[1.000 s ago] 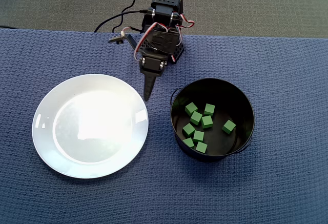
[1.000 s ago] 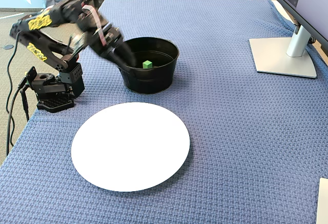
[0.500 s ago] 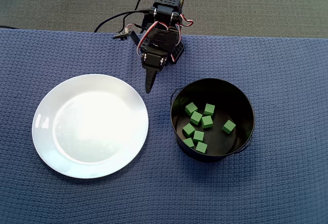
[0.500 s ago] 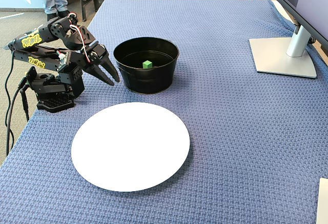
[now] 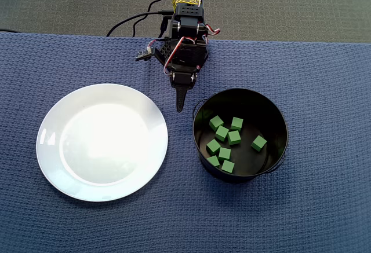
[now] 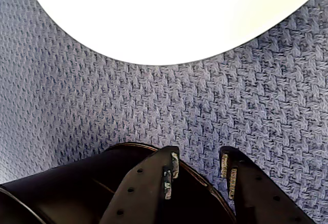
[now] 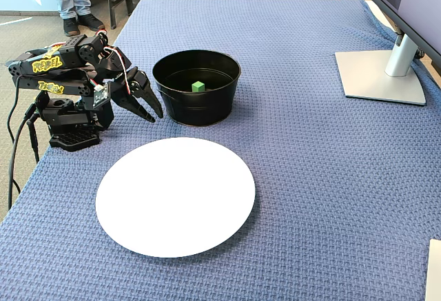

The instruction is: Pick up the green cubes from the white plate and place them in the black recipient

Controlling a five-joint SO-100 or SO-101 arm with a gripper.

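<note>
The white plate [image 5: 101, 143] lies bare on the blue mat, left of the black recipient [image 5: 255, 102] in the overhead view. Several green cubes [image 5: 222, 133] rest on the recipient's floor; the fixed view shows just one of these cubes [image 7: 198, 87]. My gripper [image 5: 180, 106] hangs low over the mat between plate and recipient, close to the recipient's rim, with the arm folded back over its base. In the wrist view the gripper [image 6: 199, 165] is open with only mat between its fingers; the plate [image 6: 169, 14] fills the top and the recipient's wall [image 6: 77, 188] the lower left.
The arm's base [image 7: 72, 132] sits at the mat's left edge in the fixed view, its cables trailing off the table. A grey monitor stand [image 7: 382, 74] stands at the far right. Blue woven mat [image 7: 324, 191] covers the table.
The arm has folded down and back toward its base. The gripper has dropped from the recipient's rim to just above the mat and, seen from overhead, swung slightly right toward the recipient.
</note>
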